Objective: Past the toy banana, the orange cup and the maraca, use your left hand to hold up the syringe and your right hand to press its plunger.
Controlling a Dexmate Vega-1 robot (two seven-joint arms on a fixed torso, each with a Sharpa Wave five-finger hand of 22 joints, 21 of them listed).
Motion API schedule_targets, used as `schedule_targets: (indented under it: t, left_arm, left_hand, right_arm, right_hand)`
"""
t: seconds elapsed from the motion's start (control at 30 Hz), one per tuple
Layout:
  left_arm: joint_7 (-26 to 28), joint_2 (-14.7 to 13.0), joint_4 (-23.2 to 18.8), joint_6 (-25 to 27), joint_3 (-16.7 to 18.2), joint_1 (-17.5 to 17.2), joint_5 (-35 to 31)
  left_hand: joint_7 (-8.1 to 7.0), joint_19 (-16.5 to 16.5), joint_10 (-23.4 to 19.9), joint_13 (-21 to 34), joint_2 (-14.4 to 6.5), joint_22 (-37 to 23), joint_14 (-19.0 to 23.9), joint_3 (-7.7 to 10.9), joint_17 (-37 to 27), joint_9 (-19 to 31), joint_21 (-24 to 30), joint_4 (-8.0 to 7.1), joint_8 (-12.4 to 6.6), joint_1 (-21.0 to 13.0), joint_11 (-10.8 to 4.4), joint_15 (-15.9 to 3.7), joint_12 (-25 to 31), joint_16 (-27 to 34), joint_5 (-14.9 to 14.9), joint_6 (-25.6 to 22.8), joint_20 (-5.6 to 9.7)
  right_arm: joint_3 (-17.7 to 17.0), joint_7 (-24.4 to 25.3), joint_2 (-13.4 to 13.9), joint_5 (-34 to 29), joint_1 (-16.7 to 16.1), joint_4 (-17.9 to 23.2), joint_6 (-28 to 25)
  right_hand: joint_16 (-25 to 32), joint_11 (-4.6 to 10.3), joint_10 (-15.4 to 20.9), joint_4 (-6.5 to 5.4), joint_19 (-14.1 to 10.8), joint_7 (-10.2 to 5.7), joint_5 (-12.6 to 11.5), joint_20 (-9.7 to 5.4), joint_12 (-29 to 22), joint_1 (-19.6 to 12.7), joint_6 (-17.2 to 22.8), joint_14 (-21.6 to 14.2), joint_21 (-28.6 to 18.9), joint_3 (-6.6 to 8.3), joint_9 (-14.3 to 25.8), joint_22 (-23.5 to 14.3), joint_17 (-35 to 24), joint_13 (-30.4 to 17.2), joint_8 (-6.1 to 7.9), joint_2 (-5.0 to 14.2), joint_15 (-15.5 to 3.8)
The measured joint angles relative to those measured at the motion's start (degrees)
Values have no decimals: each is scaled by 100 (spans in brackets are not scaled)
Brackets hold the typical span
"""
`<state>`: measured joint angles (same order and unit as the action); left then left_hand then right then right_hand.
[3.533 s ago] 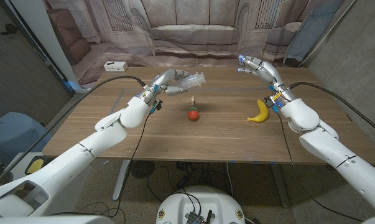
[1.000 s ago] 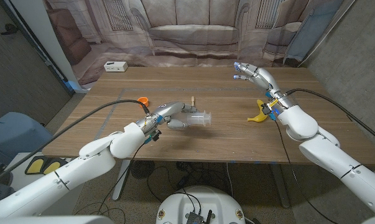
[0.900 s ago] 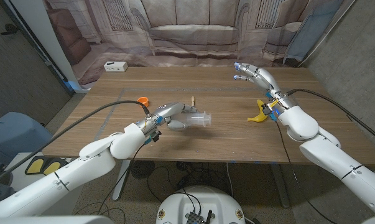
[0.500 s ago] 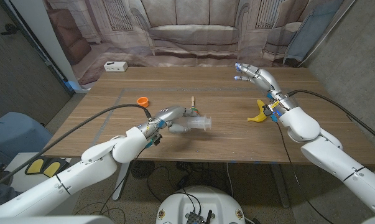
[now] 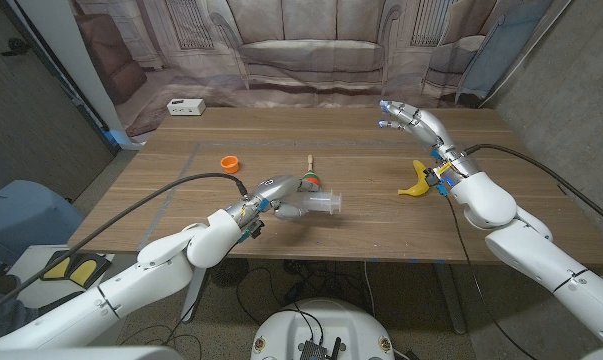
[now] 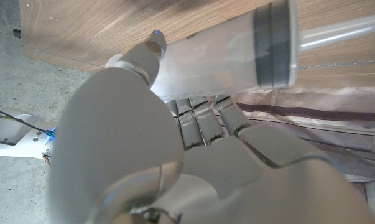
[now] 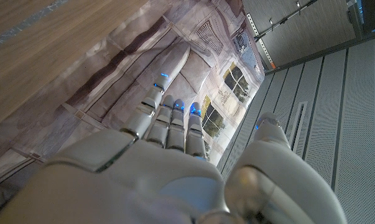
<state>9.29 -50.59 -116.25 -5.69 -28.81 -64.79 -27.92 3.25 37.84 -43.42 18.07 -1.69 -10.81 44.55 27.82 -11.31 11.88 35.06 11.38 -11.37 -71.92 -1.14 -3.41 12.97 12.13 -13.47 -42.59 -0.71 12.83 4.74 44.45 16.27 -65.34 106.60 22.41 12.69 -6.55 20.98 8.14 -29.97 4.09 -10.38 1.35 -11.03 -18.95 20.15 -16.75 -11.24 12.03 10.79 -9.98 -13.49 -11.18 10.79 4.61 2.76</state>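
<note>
My left hand grips a clear syringe by its barrel and holds it sideways just above the table's front middle. In the left wrist view the fingers wrap the syringe barrel, with the dark plunger seal and the rod beyond it. The maraca, with its red head and wooden handle, lies just behind the syringe. The orange cup sits further left. A yellow toy banana lies at the right. My right hand hovers beyond the banana, fingers spread, holding nothing.
A white box sits at the table's far left corner. A printed backdrop hangs behind the wooden table. Bare wood lies between the syringe and the banana.
My left hand has carried the syringe from the far left-middle toward the front middle, uncovering the orange cup. The right hand has barely shifted.
</note>
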Motion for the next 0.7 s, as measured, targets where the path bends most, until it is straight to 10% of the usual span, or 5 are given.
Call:
schedule_targets:
  t: [0.7]
  left_arm:
    - [291, 271, 514, -57, -365, 151, -201]
  left_hand:
    - [-11, -34, -19, -30, 0, 27, 0, 0, 0, -5, 43, 0, -15, 0, -19, 0, -1, 0, 2, -9, -15]
  right_arm:
    - [-88, -31, 65, 47, -83, 26, -56]
  right_hand:
    - [0, 0, 0, -25, -1, 0, 0, 0, 0, 0, 0, -1, 0, -25, 0, 0, 0, 0, 26, 0, 0]
